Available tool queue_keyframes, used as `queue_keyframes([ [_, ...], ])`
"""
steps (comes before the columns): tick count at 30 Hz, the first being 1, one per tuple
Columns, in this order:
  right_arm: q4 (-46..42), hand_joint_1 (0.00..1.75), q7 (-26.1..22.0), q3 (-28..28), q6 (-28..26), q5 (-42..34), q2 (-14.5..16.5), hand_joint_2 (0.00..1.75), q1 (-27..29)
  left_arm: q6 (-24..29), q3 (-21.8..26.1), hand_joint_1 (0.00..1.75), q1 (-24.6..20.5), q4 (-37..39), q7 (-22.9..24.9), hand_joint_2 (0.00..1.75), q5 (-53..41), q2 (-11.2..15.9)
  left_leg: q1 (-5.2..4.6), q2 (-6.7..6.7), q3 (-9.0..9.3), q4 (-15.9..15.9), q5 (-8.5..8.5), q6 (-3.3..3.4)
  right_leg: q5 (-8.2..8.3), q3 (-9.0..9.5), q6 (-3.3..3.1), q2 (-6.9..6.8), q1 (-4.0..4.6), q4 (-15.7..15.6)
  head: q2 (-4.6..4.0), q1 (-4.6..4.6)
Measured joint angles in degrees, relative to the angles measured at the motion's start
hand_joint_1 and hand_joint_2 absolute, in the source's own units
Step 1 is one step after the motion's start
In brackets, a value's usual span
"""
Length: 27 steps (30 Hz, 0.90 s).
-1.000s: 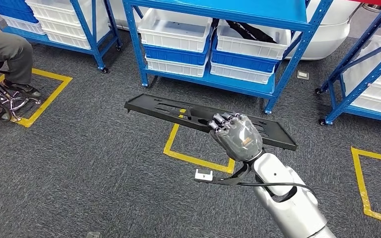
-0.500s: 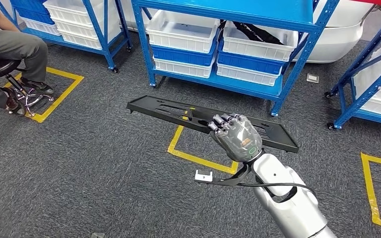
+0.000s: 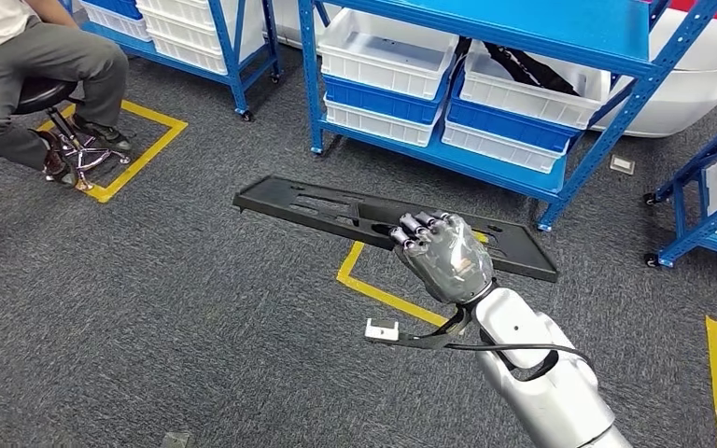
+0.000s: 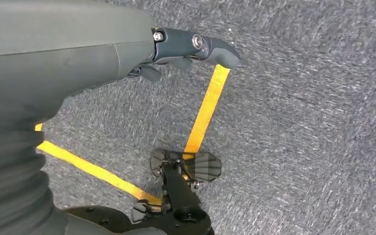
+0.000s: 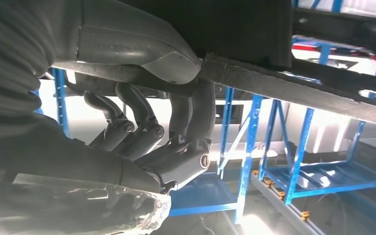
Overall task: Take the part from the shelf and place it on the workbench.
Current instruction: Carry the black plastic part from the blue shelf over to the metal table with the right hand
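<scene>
The part (image 3: 317, 207) is a long, flat black plastic panel with slots. It is held level above the grey carpet, in the middle of the head view. My right hand (image 3: 443, 257) grips it just right of its middle, fingers curled over the near edge. From the right wrist view, the part (image 5: 293, 93) lies across my right hand (image 5: 166, 147), thumb on one face and fingers wrapped under the other. My left hand (image 4: 176, 49) hangs over the carpet in the left wrist view and holds nothing.
A blue shelf (image 3: 560, 37) with white and blue bins stands just beyond the part. A person (image 3: 28, 65) sits on a stool at the far left. Another blue rack (image 3: 709, 205) stands at the right. Yellow tape squares (image 3: 383, 291) mark the carpet.
The whole view has swung left: shelves and floor marks slid right and the seated person came further into the picture. My right hand and the part keep the same place in it.
</scene>
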Motion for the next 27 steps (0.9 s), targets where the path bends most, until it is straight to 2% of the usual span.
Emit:
queue_keyframes([
  [1,0.01,1.69,0.0,0.02,0.03,0.02,-0.02,1.75,0.04,-0.02,0.07,0.0,0.03,0.0,0.04,1.75,-0.02,-0.01,-0.07,-0.47,-0.03,0.01,0.06,0.0,0.89,0.51,0.4,0.11,0.01,-1.22,0.0,0.0],
  [3,0.0,1.69,0.0,0.03,0.04,0.06,-0.06,1.75,-0.02,-0.07,0.19,0.0,0.06,0.0,0.09,1.75,-0.05,-0.07,-0.18,-1.27,-0.03,0.03,0.18,-0.16,4.24,4.58,0.88,0.7,0.05,-9.65,0.0,0.01],
  [4,-0.01,1.69,0.01,0.03,0.04,0.09,-0.08,1.75,-0.06,-0.08,0.23,0.0,0.04,0.0,0.1,1.75,-0.09,-0.11,-0.32,-1.61,-0.08,0.1,0.2,-0.33,5.71,6.52,0.77,1.11,0.16,-13.68,0.0,-0.02],
  [5,-0.01,1.69,0.03,0.03,0.04,0.16,-0.07,1.75,-0.11,-0.08,0.26,0.0,0.04,0.0,0.12,1.75,-0.15,-0.14,-0.45,-1.86,-0.2,0.16,0.26,-0.53,6.64,7.72,0.47,1.41,0.27,-16.25,0.0,-0.03],
  [7,-0.02,1.69,0.18,0.06,0.04,0.38,-0.02,1.75,-0.11,-0.08,0.4,0.0,0.1,0.0,0.19,1.75,-0.32,-0.17,-0.61,-2.22,-0.46,0.22,0.41,-1.04,7.32,8.15,-0.21,1.44,0.51,-17.4,0.0,-0.07],
  [9,-0.02,1.69,0.33,0.09,0.03,0.61,0.02,1.75,-0.07,-0.06,0.62,0.0,0.24,0.0,0.24,1.75,-0.46,-0.08,-0.52,-2.0,-0.86,0.78,0.09,-1.58,7.72,8.23,-0.88,1.02,-0.18,-17.61,0.0,-0.1],
  [10,-0.03,1.69,0.39,0.09,0.03,0.68,0.03,1.75,-0.06,-0.04,0.69,0.0,0.27,0.0,0.25,1.75,-0.53,-0.02,-0.47,-1.42,-1.44,2.08,-0.82,-1.84,7.87,8.35,-1.3,0.78,-0.49,-17.77,0.0,-0.18],
  [11,-0.04,1.69,0.45,0.09,0.02,0.71,0.04,1.75,-0.04,-0.02,0.73,0.0,0.26,0.0,0.25,1.75,-0.6,0.03,-0.36,-0.68,-2.6,4.67,-2.38,-2.14,7.99,8.47,-1.67,0.53,-0.75,-17.9,0.0,-0.25],
  [13,-0.05,1.69,0.54,0.1,0.03,0.73,0.03,1.75,0.07,-0.07,0.74,0.0,0.24,0.0,0.26,1.75,-0.77,0.04,-0.06,0.59,-6.15,12.4,-6.16,-2.71,7.94,8.5,-2.04,0.08,-0.47,-17.83,0.0,-0.35],
  [14,-0.05,1.69,0.55,0.11,0.03,0.73,0.01,1.75,0.2,-0.11,0.74,0.0,0.25,0.0,0.28,1.75,-0.82,0.04,0.12,0.84,-7.74,15.73,-7.33,-2.95,7.9,8.51,-2.06,-0.13,-0.39,-17.79,0.0,-0.34],
  [15,-0.04,1.69,0.56,0.14,0.04,0.73,0.0,1.75,0.34,-0.15,0.74,0.0,0.26,0.0,0.31,1.75,-0.85,0.04,0.27,0.99,-8.45,17.14,-7.4,-3.13,7.85,8.53,-2.08,-0.32,-0.34,-17.74,0.0,-0.34],
  [16,-0.04,1.69,0.57,0.16,0.04,0.73,-0.01,1.75,0.48,-0.17,0.75,0.0,0.27,0.0,0.34,1.75,-0.86,0.04,0.42,1.13,-7.95,16.06,-6.33,-3.23,7.78,8.56,-2.08,-0.48,-0.33,-17.68,0.0,-0.36],
  [18,-0.06,1.69,0.62,0.21,0.04,0.73,0.01,1.75,0.64,-0.17,0.76,0.0,0.22,0.0,0.36,1.75,-0.87,0.11,0.61,1.73,-4.02,8.28,-2.63,-3.15,7.54,8.69,-1.92,-0.68,-0.32,-17.5,0.0,-0.37],
  [19,-0.08,1.69,0.68,0.21,0.04,0.73,0.0,1.75,0.63,-0.19,0.76,0.0,0.18,0.0,0.38,1.75,-0.88,0.14,0.53,2.06,-2.06,4.52,-1.31,-2.99,7.4,8.69,-1.73,-0.75,-0.12,-17.42,0.0,-0.34],
  [20,-0.12,1.69,0.75,0.21,0.03,0.75,0.0,1.75,0.63,-0.2,0.76,0.0,0.1,0.0,0.4,1.75,-0.91,0.17,0.41,2.24,-0.82,2.12,-0.68,-2.75,7.26,8.68,-1.48,-0.81,0.06,-17.36,0.0,-0.35],
  [22,-0.19,1.69,0.88,0.2,0.03,0.85,0.0,1.75,0.64,-0.24,0.76,0.0,0.0,0.0,0.48,1.75,-0.99,0.18,0.03,2.03,-0.41,1.11,-0.69,-2.25,7.17,8.59,-1.04,-1.02,0.41,-17.46,0.0,-0.3],
  [24,-0.26,1.69,0.93,0.16,0.03,0.95,-0.02,1.75,0.68,-0.22,0.76,0.0,-0.03,0.0,0.54,1.75,-1.05,0.14,0.05,1.67,-0.23,0.57,-0.39,-1.52,6.89,8.43,-0.51,-1.14,0.52,-17.26,0.0,-0.26],
  [25,-0.3,1.69,0.95,0.12,0.02,0.96,-0.05,1.75,0.68,-0.22,0.76,0.0,-0.05,0.0,0.55,1.75,-1.07,0.11,0.14,1.52,-0.07,0.22,-0.14,-1.1,6.2,7.87,-0.42,-0.99,0.53,-16.16,0.0,-0.23],
  [27,-0.36,1.69,0.98,0.0,0.03,0.97,-0.17,1.75,0.71,-0.18,0.78,0.0,-0.16,0.0,0.55,1.75,-1.08,0.08,0.3,1.19,0.07,-0.27,0.19,-0.49,3.3,4.89,-0.77,-0.42,0.31,-10.18,0.0,-0.09],
])
